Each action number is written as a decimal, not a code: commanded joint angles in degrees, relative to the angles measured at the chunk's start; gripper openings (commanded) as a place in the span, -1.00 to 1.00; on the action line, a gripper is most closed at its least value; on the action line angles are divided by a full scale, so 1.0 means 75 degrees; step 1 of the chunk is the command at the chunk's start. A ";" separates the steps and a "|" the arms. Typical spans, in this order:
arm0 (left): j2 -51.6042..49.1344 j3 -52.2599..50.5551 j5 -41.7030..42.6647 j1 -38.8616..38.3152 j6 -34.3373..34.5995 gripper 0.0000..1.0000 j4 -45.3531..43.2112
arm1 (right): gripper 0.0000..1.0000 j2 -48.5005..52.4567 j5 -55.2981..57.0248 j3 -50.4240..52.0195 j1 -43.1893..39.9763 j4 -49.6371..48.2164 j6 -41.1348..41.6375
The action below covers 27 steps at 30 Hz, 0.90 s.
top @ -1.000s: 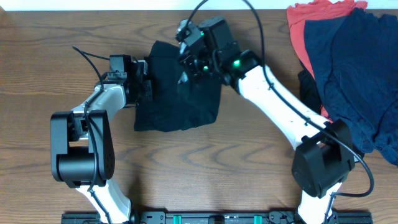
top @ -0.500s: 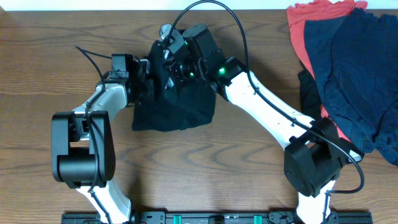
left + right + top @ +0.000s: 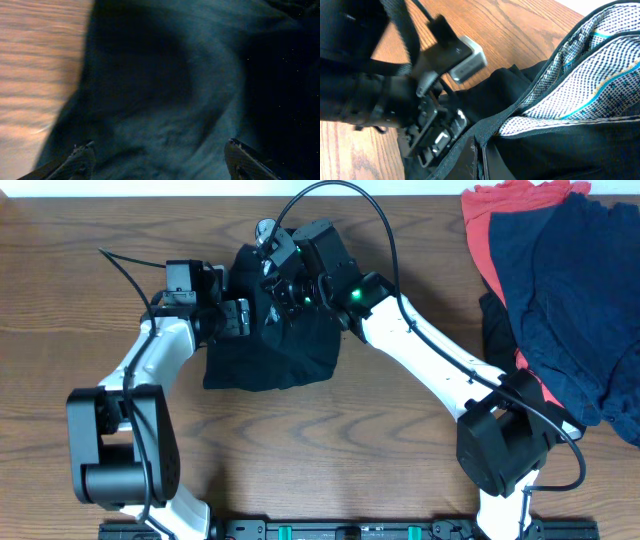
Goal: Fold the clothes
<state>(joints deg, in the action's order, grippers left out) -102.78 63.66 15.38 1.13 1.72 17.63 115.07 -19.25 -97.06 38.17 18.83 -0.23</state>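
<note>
**A:** Near the far edge, mid-table, your black shorts (image 3: 290,350) lie bunched up. What are the fingers doing?

**B:** Yeah, your left gripper (image 3: 160,155) is spread wide over them. Your right gripper (image 3: 275,275) pinches their edge, mesh lining (image 3: 580,75) showing.

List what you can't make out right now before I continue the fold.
Right hand: overhead, its own housing covers the fingers; its wrist view shows none clearly, so grip unknown.
Left wrist view: blurred, folds of the shorts unreadable.
Clothes pile: cut off by overhead's right edge.

Overhead straight down on table (image 3: 60,260); both wrist views close on the same black shorts (image 3: 290,350).
</note>
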 commanded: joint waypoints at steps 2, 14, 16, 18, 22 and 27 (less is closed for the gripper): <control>0.0236 -0.0041 -0.0970 0.0035 0.0291 0.68 0.0251 | -0.98 0.0050 -0.0038 -0.0201 0.0012 -0.0035 0.0085; 0.1411 -0.0041 -0.2226 0.1148 0.3672 0.70 0.1102 | -0.98 0.0052 0.0000 -0.0198 0.0029 -0.0294 0.0082; 0.1632 -0.0041 -0.2224 0.1411 0.3672 0.76 0.1172 | -0.98 0.0052 0.0137 -0.0189 0.0067 -0.0393 0.0085; 0.1807 -0.0041 -0.2224 0.1652 0.3669 0.80 0.1218 | -0.98 0.0102 0.0321 -0.0187 0.0143 -0.0557 0.0085; 0.1880 -0.0041 -0.2183 0.1967 0.3666 0.82 0.1274 | -0.98 0.0379 0.0364 -0.0187 0.0399 -0.1122 0.0085; 0.1874 -0.0041 -0.2177 0.2092 0.3564 0.83 0.1416 | 0.98 0.0764 0.0367 -0.0187 0.0796 -0.1629 0.0143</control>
<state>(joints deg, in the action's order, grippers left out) -89.01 63.61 -0.43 16.38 28.49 27.73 118.93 -16.47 -97.34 41.91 7.35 0.19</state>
